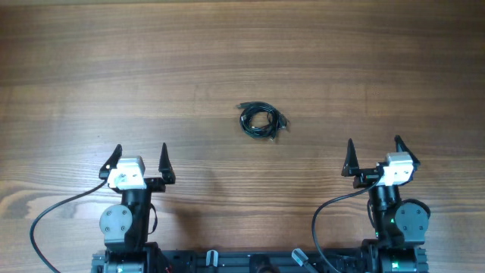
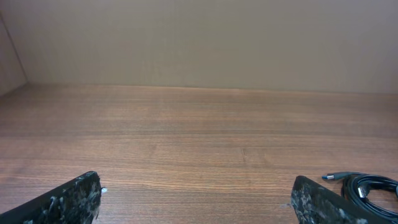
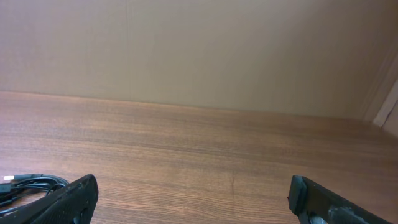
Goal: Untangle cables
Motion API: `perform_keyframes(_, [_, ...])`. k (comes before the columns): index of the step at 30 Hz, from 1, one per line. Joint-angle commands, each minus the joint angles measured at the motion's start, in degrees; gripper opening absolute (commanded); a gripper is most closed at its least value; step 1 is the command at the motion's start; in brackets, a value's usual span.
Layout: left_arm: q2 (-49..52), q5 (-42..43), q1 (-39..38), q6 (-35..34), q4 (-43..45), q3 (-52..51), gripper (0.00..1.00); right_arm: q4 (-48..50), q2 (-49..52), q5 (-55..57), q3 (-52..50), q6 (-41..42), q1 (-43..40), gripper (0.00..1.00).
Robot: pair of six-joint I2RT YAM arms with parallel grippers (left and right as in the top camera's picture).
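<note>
Nearest me, left claw (image 1: 139, 155) and right claw (image 1: 373, 148) both stand spread wide, empty. On the tabletop (image 1: 227, 53) the cables (image 1: 261, 120) lie bundled, two o'clock from left, ten from right. If I grab several strands together, I could tighten the tangle.

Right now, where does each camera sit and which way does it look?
Overhead: above the brown wooden table, looking straight down; shows both arms, the open left gripper and right gripper, and a small bundle of thin black cables.
Left wrist: on the left arm, low, facing forward across the table to a plain wall; its two black fingers show.
Right wrist: the same from the right arm, its own fingers showing.
Shared: both wrist views catch the cables, at opposite edges.
</note>
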Motion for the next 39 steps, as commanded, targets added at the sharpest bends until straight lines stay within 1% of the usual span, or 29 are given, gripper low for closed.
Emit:
perform_keyframes(1, [-0.09,0.07,0.2,0.7,-0.04,-0.39,1.0,0.04,0.11,-0.11,-0.13,-0.24,-0.48,1.0])
perform_keyframes(35, [-0.09,0.09,0.2,0.7,0.63,-0.39,1.0,0.07,0.11,0.02,-0.13,-0.55,-0.48,1.0])
perform_keyframes(36, [-0.09,1.03,0.2,0.66,1.38,-0.39,1.0,0.24,0.11,1.68,-0.13,-6.45,-0.48,1.0])
perform_keyframes(37, [-0.09,4.87,0.2,0.7,2.27,-0.39,1.0,0.22,0.11,1.6,-0.13,-10.8,-0.48,1.0])
perform_keyframes(38, [-0.09,8.5,0.2,0.68,3.87,-0.39,1.0,0.22,0.11,1.57,-0.13,-14.38,-0.48,1.0])
perform_keyframes(39, [-0.09,11.58,0.2,0.7,5.55,-0.37,1.0,0.22,0.11,1.55,-0.13,-16.13,-0.48,1.0])
